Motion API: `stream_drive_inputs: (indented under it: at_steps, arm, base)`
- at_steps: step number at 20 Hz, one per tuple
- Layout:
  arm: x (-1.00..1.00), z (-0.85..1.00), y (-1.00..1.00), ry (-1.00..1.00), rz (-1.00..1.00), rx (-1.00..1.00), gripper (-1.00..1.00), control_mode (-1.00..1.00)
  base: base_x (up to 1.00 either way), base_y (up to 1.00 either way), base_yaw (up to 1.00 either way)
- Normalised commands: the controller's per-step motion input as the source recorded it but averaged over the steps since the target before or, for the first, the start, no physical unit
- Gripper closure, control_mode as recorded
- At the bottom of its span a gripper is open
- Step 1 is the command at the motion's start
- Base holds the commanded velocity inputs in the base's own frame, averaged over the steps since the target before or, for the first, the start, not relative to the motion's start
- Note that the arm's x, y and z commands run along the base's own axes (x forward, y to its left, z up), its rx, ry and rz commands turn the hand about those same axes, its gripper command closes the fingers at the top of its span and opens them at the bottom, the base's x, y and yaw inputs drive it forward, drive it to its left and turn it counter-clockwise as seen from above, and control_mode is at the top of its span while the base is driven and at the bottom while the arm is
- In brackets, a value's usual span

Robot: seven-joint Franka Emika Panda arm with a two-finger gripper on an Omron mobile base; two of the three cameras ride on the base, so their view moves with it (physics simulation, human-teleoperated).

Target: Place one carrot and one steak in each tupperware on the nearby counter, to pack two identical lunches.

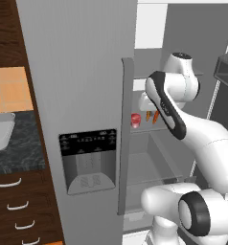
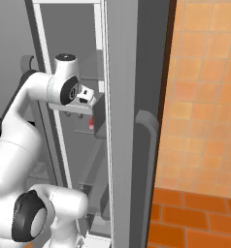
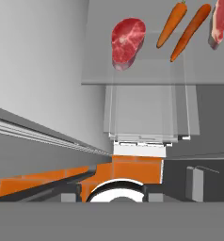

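On a glass fridge shelf (image 3: 132,75) lie two steaks and two carrots. One steak (image 3: 128,41) (image 1: 135,119) is on the left in the hand view. Two carrots (image 3: 171,24) (image 3: 190,32) lie side by side to its right, also seen as carrots (image 1: 155,116) in the left base view. A second steak (image 3: 220,21) is cut by the right edge. My gripper (image 1: 145,105) (image 2: 86,95) hangs inside the open fridge, above the shelf, holding nothing I can see. Its fingers are spread open. One tupperware (image 1: 1,131) rests on the counter (image 1: 25,148) at far left.
The closed fridge door with its dispenser panel (image 1: 87,160) and tall handle (image 1: 127,134) stands between the counter and the open compartment. Clear drawers (image 3: 144,113) sit below the shelf. The open door (image 2: 124,121) flanks my arm on the right. Dark wood drawers (image 1: 15,206) are under the counter.
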Motion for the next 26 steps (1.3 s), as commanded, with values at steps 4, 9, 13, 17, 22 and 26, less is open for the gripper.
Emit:
stream_drive_inputs:
  at_steps: [4, 9, 13, 17, 22, 26]
  arm:
    - [-0.03, -0.37, -0.23, -0.13, 0.00, -0.01, -1.00, -1.00]
    - [-0.05, -0.68, -0.50, -0.09, -0.02, -0.02, -1.00, -1.00]
    - [0.17, -0.31, -0.36, 0.10, -0.11, -0.08, -1.00, -1.00]
    - [0.59, -0.05, -0.05, 0.00, -0.02, 0.00, -1.00, -1.00]
    - [0.17, -0.17, -0.09, -0.02, -0.03, 0.00, -1.00, -1.00]
    - [0.44, -0.25, -0.36, 0.00, -0.01, 0.00, -1.00, -1.00]
  base:
    - [0.00, 0.00, 0.00]
    - [0.00, 0.00, 0.00]
    - [0.00, 0.00, 0.00]
    - [0.00, 0.00, 0.00]
    - [0.00, 0.00, 0.00]
    - [0.00, 0.00, 0.00]
